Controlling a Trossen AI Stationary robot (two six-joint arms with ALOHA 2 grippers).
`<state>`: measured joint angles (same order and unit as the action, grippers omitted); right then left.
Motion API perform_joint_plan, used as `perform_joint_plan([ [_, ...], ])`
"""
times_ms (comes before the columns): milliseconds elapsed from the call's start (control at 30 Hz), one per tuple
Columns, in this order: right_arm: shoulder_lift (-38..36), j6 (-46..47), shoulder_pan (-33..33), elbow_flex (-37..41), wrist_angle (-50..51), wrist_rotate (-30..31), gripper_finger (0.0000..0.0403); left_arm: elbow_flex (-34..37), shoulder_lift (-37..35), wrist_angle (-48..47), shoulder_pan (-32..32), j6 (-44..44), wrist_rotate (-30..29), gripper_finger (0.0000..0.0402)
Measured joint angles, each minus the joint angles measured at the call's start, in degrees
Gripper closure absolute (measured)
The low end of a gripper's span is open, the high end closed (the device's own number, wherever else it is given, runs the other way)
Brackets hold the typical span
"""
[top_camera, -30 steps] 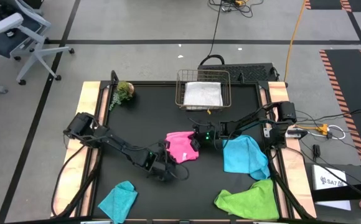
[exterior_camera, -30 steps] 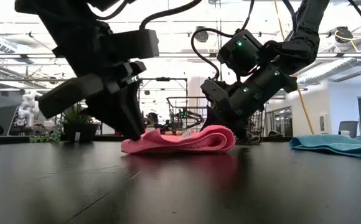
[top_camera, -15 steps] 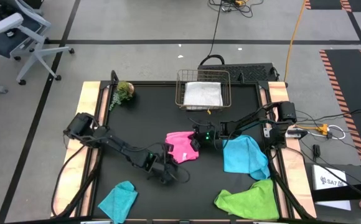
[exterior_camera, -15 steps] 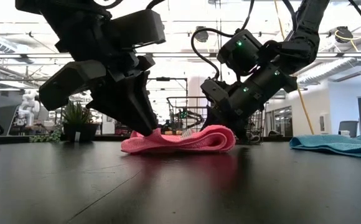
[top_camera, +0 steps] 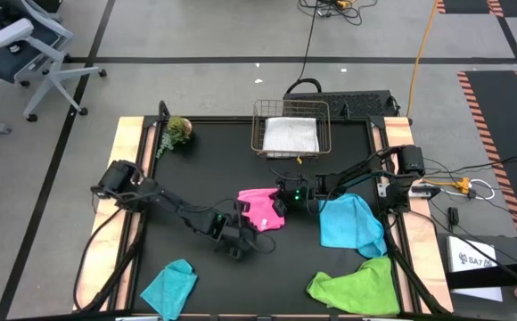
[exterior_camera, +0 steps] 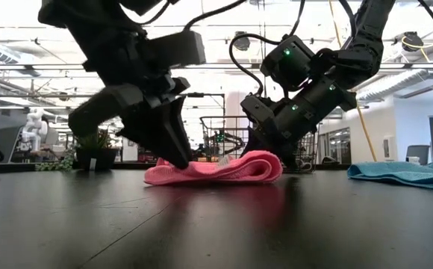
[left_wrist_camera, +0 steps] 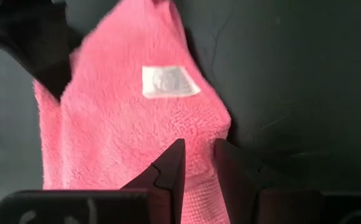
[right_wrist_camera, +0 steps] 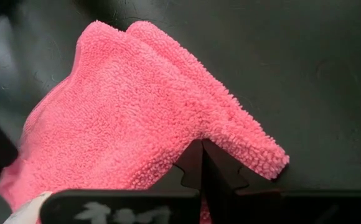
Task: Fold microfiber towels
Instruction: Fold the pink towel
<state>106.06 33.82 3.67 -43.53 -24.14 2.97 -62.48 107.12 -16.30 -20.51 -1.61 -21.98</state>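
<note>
The white towel (top_camera: 291, 135) lies folded in the basket (top_camera: 260, 114). The pink towel (top_camera: 260, 209), half-folded, is pinched by the right gripper (top_camera: 281, 200); three are left.

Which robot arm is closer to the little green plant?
The left. Its end effector sits at the pink towel mid-table, on the plant's side. The right end effector is at the towel's opposite edge, farther from the plant.
</note>
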Motion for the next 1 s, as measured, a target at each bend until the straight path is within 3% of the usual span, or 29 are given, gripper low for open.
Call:
perform_joint_plan([
  [200,0.0,0.0,0.0,0.0,0.1,0.2,0.0403,0.0,0.6,-0.2,-0.4,-0.1,2.6,0.0312],
  [433,0.0,0.0,0.0,0.0,0.2,0.2,0.0403,0.0,0.6,0.3,-0.6,0.6,0.5,0.0314],
  [633,0.0,0.0,0.0,0.0,0.2,0.2,0.0403,0.0,0.3,-0.5,-0.6,3.4,1.0,0.0391],
  [1000,0.0,0.0,0.0,0.0,1.9,0.2,0.0403,0.0,-5.6,-8.6,-1.1,5.2,-5.1,0.0393],
])
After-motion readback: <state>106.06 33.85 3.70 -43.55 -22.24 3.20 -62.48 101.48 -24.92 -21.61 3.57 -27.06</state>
